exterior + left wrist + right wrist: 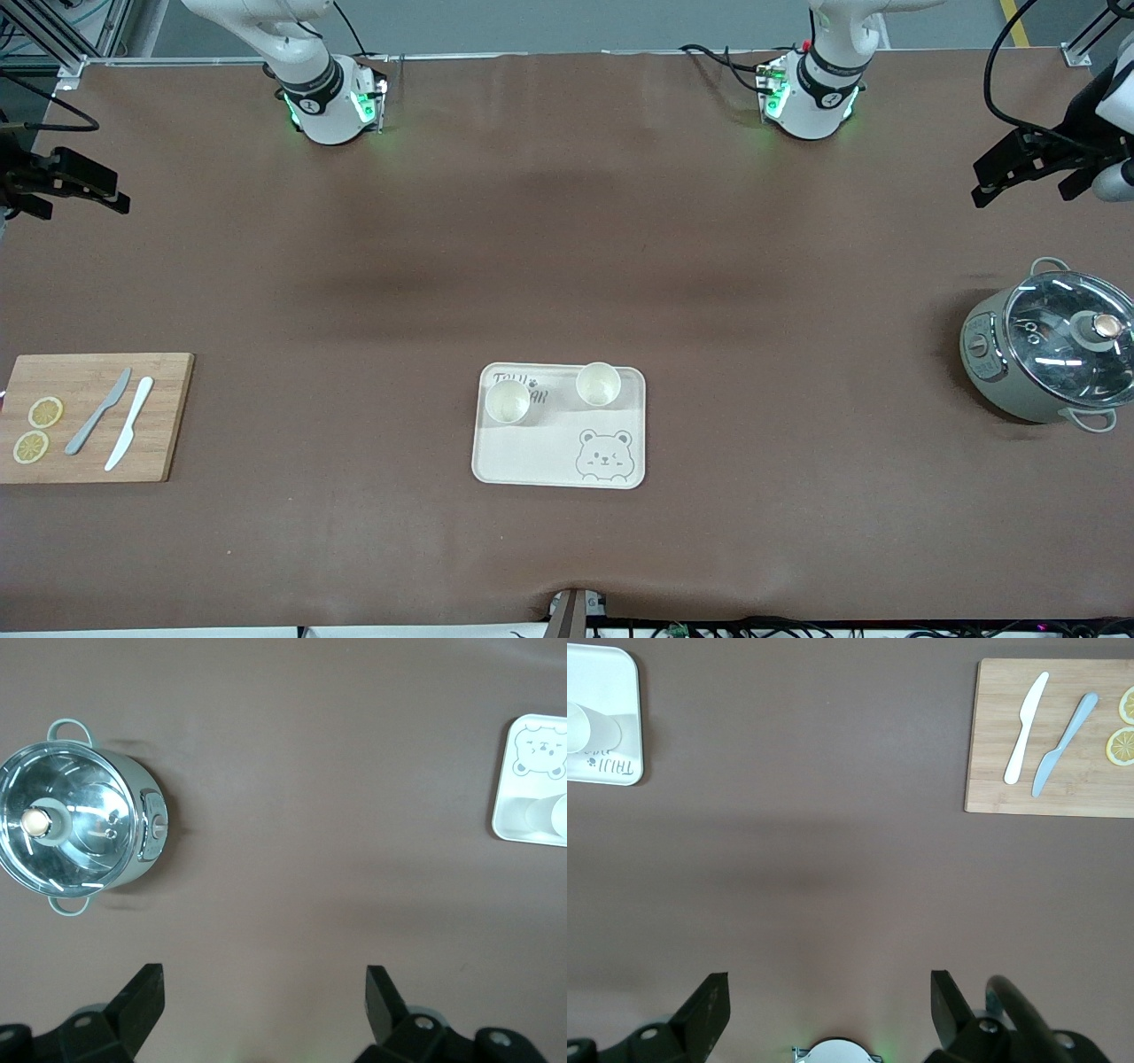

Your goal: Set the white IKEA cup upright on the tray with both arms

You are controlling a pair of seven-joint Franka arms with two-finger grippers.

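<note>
Wooden board (96, 416) (two knives (115, 423)), pot (1045, 354) flank tray (560, 452).

A wide table (567, 266) is covered by a matt brown sheet, faintly creased and marked by soft dark shadows across its middle. Along its upper edge a grey floor (576, 22) is seen, with a yellow line (1014, 22) at one corner and aluminium frame posts (62, 40) at the corners. Black cables (797, 627) are strung along the edge nearest the front camera. Even, diffuse light is cast from above.
</note>
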